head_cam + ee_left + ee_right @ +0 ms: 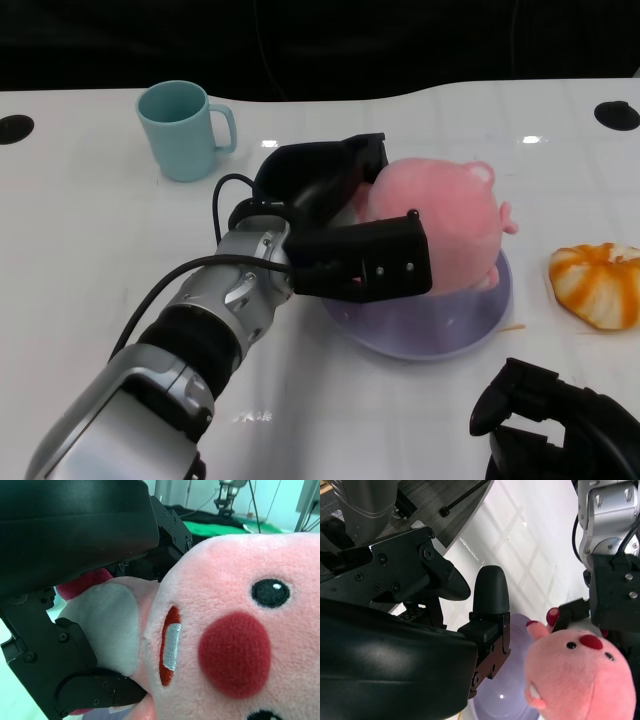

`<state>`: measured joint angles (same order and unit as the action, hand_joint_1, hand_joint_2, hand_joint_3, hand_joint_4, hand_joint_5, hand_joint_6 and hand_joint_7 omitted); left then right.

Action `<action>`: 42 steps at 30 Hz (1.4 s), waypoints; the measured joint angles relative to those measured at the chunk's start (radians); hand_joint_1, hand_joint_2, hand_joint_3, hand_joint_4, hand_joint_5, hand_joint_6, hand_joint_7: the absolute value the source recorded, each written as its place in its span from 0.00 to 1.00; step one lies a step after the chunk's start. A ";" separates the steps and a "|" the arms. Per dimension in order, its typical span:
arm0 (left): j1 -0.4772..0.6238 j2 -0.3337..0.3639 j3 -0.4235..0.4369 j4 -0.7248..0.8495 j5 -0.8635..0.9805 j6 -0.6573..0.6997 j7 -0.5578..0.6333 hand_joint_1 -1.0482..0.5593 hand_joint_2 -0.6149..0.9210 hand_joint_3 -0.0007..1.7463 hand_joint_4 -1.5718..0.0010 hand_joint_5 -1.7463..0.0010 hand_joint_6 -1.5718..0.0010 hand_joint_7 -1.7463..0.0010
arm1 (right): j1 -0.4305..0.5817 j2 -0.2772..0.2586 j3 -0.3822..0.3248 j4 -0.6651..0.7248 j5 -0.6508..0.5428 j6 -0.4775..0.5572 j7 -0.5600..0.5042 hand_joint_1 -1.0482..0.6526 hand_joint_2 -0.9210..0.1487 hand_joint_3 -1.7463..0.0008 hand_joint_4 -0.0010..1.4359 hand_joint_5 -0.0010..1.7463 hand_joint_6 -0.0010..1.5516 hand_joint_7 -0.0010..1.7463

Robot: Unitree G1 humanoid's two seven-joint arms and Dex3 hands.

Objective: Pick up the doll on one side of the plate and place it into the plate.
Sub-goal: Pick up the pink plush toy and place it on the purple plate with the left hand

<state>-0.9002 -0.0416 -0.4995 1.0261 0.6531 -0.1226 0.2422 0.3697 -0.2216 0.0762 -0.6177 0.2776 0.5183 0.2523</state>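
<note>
Pink plush doll (pixel 440 225): clasped in the left hand (pixel 345 235), black fingers closed round its body, over the lavender plate (pixel 470 320); whether it touches the plate cannot be told. Head view shows only its back and ear. Left wrist view shows the face (pixel 235 645): black eye, red nose, open red mouth, white belly patch. Right wrist view shows the face turned toward the right hand (pixel 445 630), fingers apart, empty. No legible writing. Beyond the left hand: teal mug (pixel 185 130). Right of the doll: orange-and-white bread roll.
</note>
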 measured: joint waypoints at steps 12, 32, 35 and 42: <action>-0.052 -0.044 0.002 0.075 -0.028 0.009 -0.097 0.51 0.90 0.22 0.52 0.13 0.46 0.56 | 0.008 0.000 0.005 -0.014 -0.007 -0.012 0.000 0.55 0.22 0.32 0.47 1.00 0.32 0.95; -0.058 -0.006 -0.045 -0.002 -0.001 0.024 -0.267 0.02 1.00 0.26 1.00 0.94 0.91 1.00 | 0.012 -0.002 0.014 -0.019 -0.020 -0.023 0.011 0.54 0.24 0.32 0.47 1.00 0.33 0.94; -0.058 0.015 -0.046 -0.040 0.000 0.026 -0.293 0.00 1.00 0.28 1.00 0.95 0.93 1.00 | 0.012 -0.002 0.013 -0.019 -0.019 -0.023 0.012 0.55 0.24 0.32 0.47 1.00 0.32 0.94; -0.047 0.061 -0.042 -0.155 -0.005 0.030 -0.356 0.00 1.00 0.27 0.99 0.94 0.95 1.00 | 0.012 -0.002 0.007 -0.021 -0.020 -0.023 0.012 0.56 0.23 0.32 0.46 1.00 0.32 0.93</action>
<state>-0.9472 0.0198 -0.5417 0.8708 0.6479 -0.0926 -0.1142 0.3812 -0.2240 0.0835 -0.6385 0.2578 0.4957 0.2641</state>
